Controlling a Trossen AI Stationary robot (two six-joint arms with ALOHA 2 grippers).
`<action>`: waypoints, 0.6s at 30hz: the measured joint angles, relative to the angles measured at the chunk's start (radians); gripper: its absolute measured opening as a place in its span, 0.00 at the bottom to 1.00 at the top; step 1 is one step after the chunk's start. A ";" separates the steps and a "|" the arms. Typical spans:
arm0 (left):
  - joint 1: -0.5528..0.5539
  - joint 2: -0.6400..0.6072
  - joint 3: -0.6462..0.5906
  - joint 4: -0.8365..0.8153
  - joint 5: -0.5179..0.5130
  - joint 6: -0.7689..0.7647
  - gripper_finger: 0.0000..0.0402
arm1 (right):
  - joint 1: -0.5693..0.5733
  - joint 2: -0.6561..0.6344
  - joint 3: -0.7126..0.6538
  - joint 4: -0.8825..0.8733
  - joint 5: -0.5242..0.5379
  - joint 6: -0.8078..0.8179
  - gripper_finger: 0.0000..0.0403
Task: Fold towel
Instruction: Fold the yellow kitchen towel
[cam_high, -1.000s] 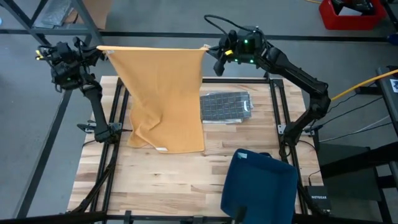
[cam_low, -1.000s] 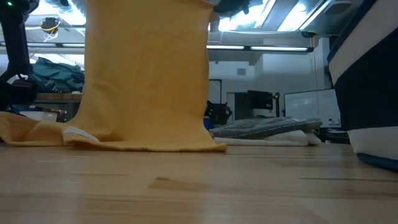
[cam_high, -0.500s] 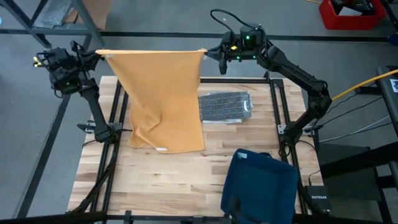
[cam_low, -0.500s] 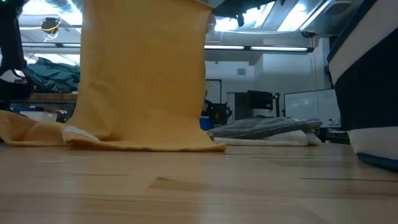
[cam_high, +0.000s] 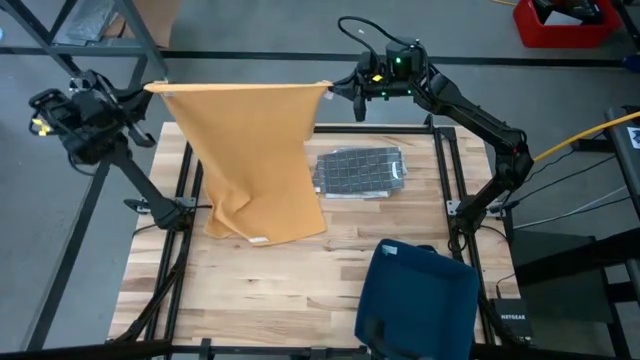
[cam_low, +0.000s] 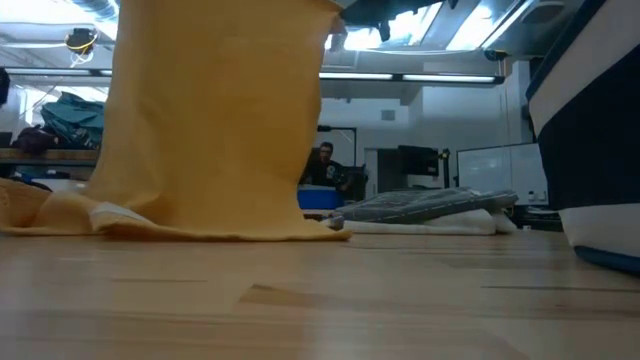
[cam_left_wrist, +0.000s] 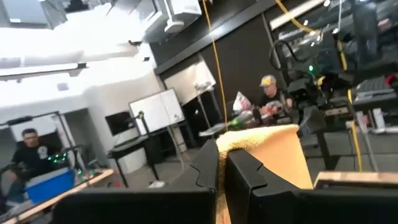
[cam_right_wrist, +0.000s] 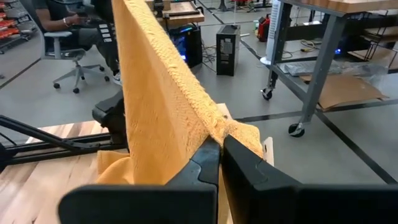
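A mustard-yellow towel (cam_high: 255, 150) hangs above the far part of the wooden table (cam_high: 300, 280), held up by its two top corners. My left gripper (cam_high: 148, 92) is shut on the left corner and my right gripper (cam_high: 335, 88) on the right one. The top edge (cam_high: 240, 86) runs straight between them. In the low view the towel (cam_low: 210, 110) drops as a wide sheet. Its lower end (cam_low: 190, 222) lies crumpled on the table. My left gripper pinches the towel's top left corner (cam_left_wrist: 231, 142) between its two shut fingers, coming nearly level from the table's left side. The towel hangs below, its top edge taut. My right gripper pinches the top right corner (cam_right_wrist: 214, 132) between its shut fingers, coming nearly level from the table's right side. A small tuft of corner sticks out past the fingers, and the towel hangs below.
A folded grey checked cloth (cam_high: 360, 172) lies on the table right of the hanging towel. A large navy blue object (cam_high: 420, 300) stands at the near right. People sit in the room behind the table (cam_low: 322, 160).
My left gripper has swung toward the table's left edge and a little up with its corner. The top edge has been drawn out longer and straighter, and the hanging sheet has shifted left. The lower end has stayed on the table. My right gripper has shifted slightly and turned, still holding its corner.
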 joint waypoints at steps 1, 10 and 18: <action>0.008 0.011 0.000 -0.015 -0.010 -0.024 0.00 | 0.000 0.000 0.000 -0.007 0.001 -0.003 0.04; 0.007 0.038 -0.113 -0.163 -0.044 -0.328 0.00 | -0.001 0.000 0.000 -0.038 0.002 -0.022 0.04; 0.006 0.034 -0.182 -0.492 -0.053 -0.838 0.00 | -0.001 0.000 0.000 -0.038 -0.014 -0.022 0.04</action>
